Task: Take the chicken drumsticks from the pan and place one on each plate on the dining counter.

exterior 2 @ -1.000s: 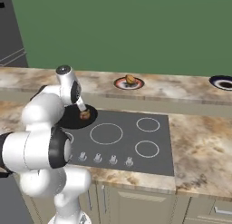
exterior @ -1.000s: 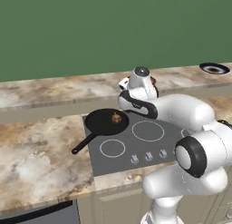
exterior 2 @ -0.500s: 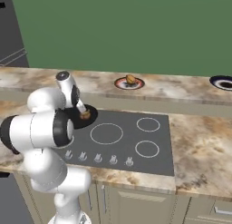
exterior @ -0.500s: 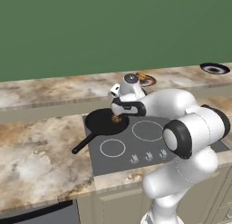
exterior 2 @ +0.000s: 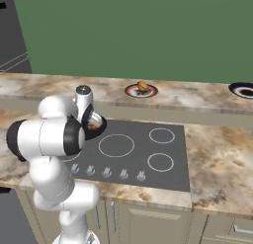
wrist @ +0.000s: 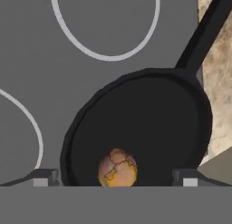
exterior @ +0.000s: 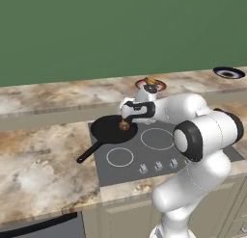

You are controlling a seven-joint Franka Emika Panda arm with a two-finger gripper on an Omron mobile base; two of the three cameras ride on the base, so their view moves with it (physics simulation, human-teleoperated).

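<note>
Presently the pincer (wrist: 115,178) hangs directly over the pan (wrist: 140,128) with its two fingertips (wrist: 44,177) spread wide apart, one to either side of a single golden-brown drumstick (wrist: 118,168) and not touching it. Nothing is clamped. In the hand view that drumstick lies on the pan floor near the rim closest to the camera, centred between the tips.

Over the last second the arm has swung from an upright pose behind the cooktop (exterior: 159,145) down and forward, so that the wrist is now low over the pan in the left base view, the hand (exterior: 134,111) pointing at the drumstick (exterior: 124,125). The jaws have stayed fully spread throughout. The pan itself has not shifted; its handle runs out towards the marble worktop (exterior: 43,160).

Further out, on the dining counter (exterior 2: 197,97), the reddish-rimmed plate (exterior 2: 129,91) already carries a second drumstick (exterior 2: 143,86), while the navy-rimmed plate (exterior 2: 236,93) at the far end lies bare.

Judgement: one delivery appears complete, and the descent marks the start of the second pick. The next move calls for a short lowering and a closing on the lumpy piece, which may roll under uneven contact.
</note>
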